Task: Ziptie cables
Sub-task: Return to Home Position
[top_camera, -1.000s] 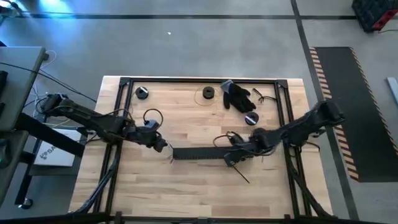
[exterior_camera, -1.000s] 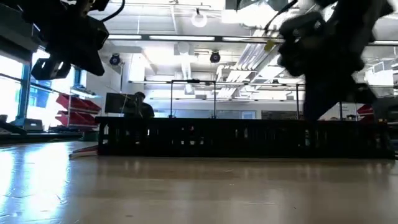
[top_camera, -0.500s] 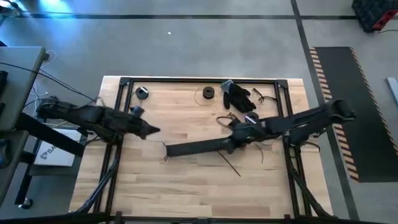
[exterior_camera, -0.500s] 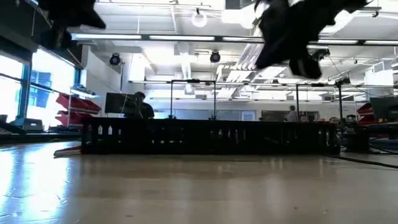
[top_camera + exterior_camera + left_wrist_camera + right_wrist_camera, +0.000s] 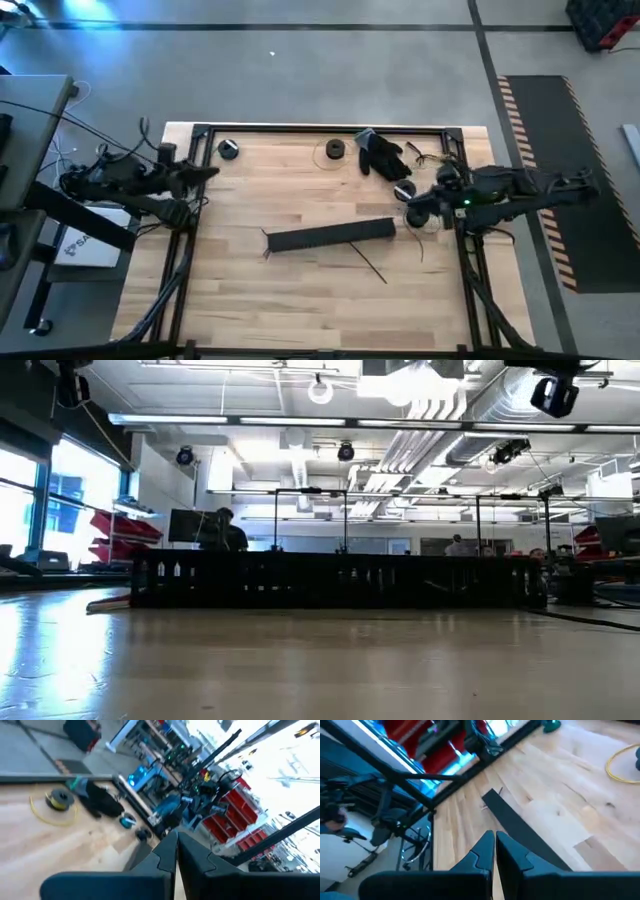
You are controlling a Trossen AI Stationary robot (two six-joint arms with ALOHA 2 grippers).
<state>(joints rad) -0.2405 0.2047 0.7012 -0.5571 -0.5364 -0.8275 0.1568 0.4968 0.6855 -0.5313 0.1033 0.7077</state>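
The left arm [image 5: 130, 180] sits over the left edge of the table [image 5: 300, 295], and the right arm [image 5: 510, 186] over the right edge. Both are clear of the work in the middle. In the left wrist view we see the left jaws pressed together with nothing between them. The right wrist view shows the right jaws the same way, closed and empty.

The long black duct [image 5: 330, 236] lies alone near the centre of the table, a little tilted, and in the low view it spans most of the picture's width. The ziptie [image 5: 368, 263] lies flat on the wood just in front of the duct's right half, running slantwise away from it. Of the cables [image 5: 266, 250] we see only a pale tip at the duct's left end, and we cannot make out the rest.

Along the far edge lie a black glove [image 5: 385, 155] and a yellow loop [image 5: 333, 150] around a dark spool. A person [image 5: 222, 530] shows in the room behind.
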